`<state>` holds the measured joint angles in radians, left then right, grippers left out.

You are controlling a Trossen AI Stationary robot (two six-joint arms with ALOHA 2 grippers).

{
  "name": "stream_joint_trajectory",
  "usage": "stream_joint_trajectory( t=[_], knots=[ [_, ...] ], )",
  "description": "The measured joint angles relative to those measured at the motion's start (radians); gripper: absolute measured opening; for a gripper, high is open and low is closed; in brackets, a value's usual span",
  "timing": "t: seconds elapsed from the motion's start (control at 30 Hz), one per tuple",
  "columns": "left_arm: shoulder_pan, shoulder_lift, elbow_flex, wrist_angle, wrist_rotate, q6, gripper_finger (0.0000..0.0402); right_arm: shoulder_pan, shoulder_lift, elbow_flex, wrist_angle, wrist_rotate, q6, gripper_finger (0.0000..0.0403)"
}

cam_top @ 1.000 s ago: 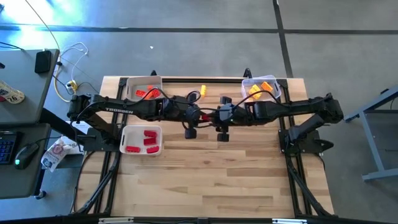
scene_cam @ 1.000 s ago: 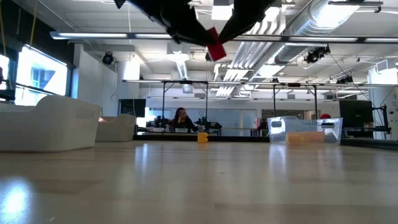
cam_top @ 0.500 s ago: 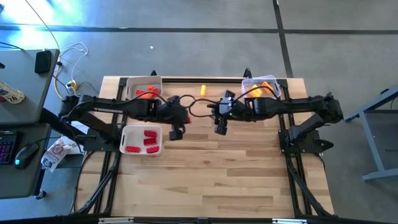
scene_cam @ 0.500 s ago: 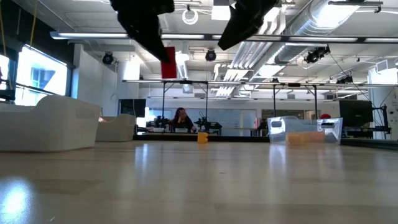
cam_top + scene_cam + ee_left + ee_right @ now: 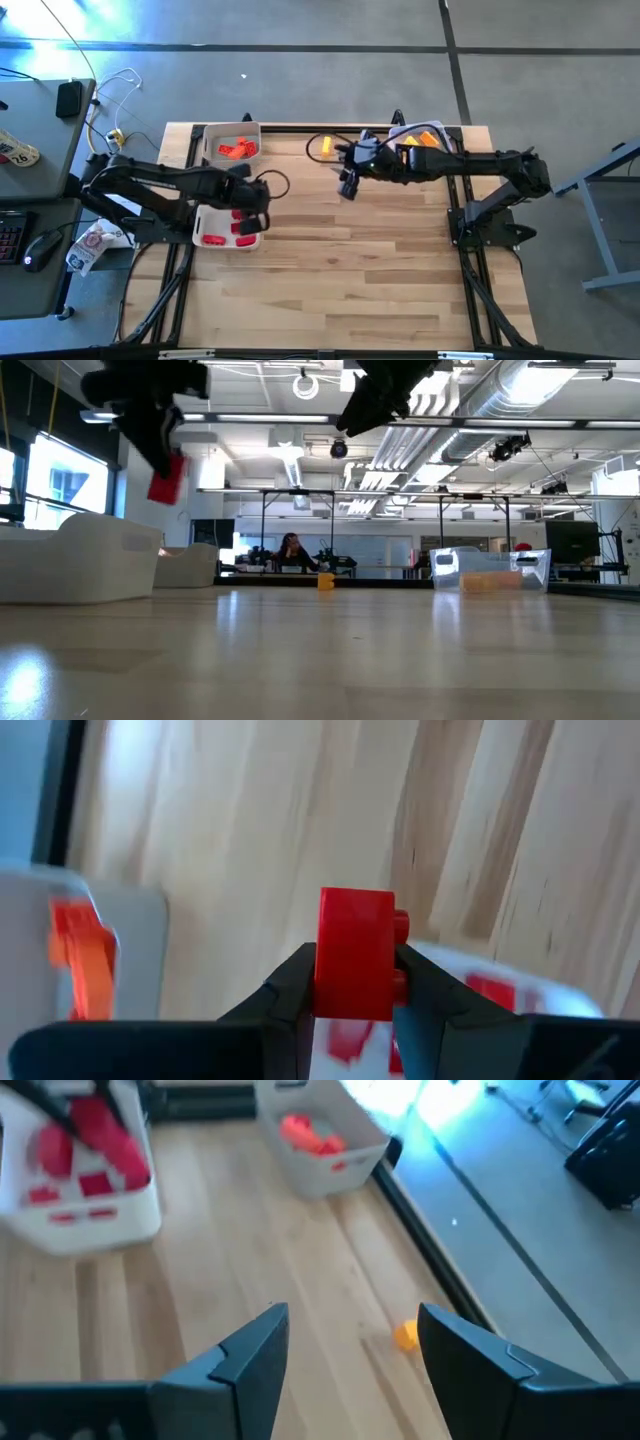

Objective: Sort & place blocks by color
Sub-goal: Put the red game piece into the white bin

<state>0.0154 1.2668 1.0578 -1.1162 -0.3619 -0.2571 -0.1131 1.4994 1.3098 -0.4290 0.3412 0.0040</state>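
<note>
Red block [image 5: 355, 955], pinched upright in the left claw [image 5: 352, 982], hangs just above the red-block tray [image 5: 205, 215], while the right claw [image 5: 350, 1342] gapes wide near a yellow block [image 5: 325, 147].

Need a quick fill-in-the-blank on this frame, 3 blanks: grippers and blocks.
1. The left gripper is shut on a ____ block.
2. That gripper hangs over the white tray that holds ____ blocks.
3. The right gripper is ____ and holds nothing, with a lone yellow block on the table ahead of it.

Missing words: red; red; open
</note>
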Motion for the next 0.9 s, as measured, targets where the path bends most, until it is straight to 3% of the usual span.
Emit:
stream_joint_trajectory(
  t=[0.43, 0.9],
  knots=[
    [-0.117, -0.128, -0.184, -0.045, 0.071, -0.243, 0.0076, -0.086, 0.018, 0.000, 0.225, 0.000, 0.025, 0.0209],
    [-0.197, -0.185, -0.329, -0.093, 0.143, -0.413, 0.0076, -0.194, 0.213, 0.000, 0.373, 0.028, 0.168, 0.0209]
  ],
)
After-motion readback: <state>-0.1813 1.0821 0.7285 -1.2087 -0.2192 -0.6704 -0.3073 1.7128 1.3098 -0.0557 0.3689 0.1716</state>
